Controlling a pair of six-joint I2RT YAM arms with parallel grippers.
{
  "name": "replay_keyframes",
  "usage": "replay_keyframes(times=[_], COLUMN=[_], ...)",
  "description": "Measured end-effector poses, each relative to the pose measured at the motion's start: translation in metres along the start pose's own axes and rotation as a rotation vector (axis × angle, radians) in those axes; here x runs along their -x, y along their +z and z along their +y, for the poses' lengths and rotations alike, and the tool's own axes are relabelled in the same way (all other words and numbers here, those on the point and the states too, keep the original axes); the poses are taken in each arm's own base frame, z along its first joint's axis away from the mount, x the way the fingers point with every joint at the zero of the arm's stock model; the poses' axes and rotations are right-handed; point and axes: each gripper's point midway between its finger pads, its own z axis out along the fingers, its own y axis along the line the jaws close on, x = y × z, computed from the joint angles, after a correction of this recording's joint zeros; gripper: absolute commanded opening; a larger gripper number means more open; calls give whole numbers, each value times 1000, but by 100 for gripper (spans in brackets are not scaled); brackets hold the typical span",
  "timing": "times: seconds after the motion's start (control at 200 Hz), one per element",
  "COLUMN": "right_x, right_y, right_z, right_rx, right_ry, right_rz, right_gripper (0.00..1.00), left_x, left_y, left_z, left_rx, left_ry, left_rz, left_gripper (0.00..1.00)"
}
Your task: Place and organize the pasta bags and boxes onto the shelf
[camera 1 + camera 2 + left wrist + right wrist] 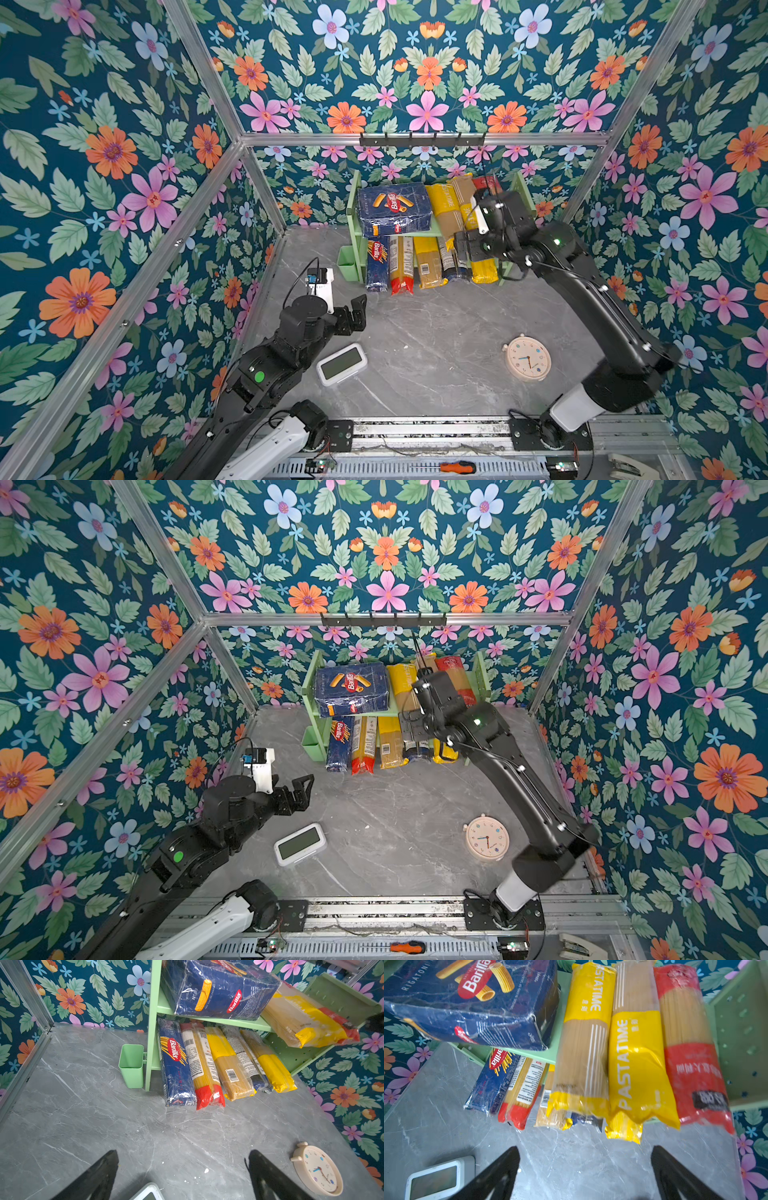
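Your left pincer is released and empty above the counter. Your right pincer is also released and empty, near the shelf. The Barilla rigatoni box and three spaghetti bags lie on the upper tier. The Barilla spaghetti box and four more bags lie beneath.

Pale green shelf, dark blue box, grey marbled table
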Motion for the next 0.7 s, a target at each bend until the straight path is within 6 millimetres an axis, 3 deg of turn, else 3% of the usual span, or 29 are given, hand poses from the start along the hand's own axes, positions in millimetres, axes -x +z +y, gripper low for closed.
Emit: replay_keyframes(times=[0.365,0.525,0.7], right_x=[-115,-155,-193], right_y=[-13,-17,-7], right_z=[-38,-50,-56], right_rx=[-51,-58,-63], right_ry=[70,114,154], right_rz=[104,110,141], right_gripper=[99,99,99], left_x=[-19,-33,-49], left_y=[19,31,43], left_z=[5,16,33], left_rx=[16,71,147], left_ry=[4,-19,-62], left_rz=[-6,5,-19], left_gripper=[100,100,100])
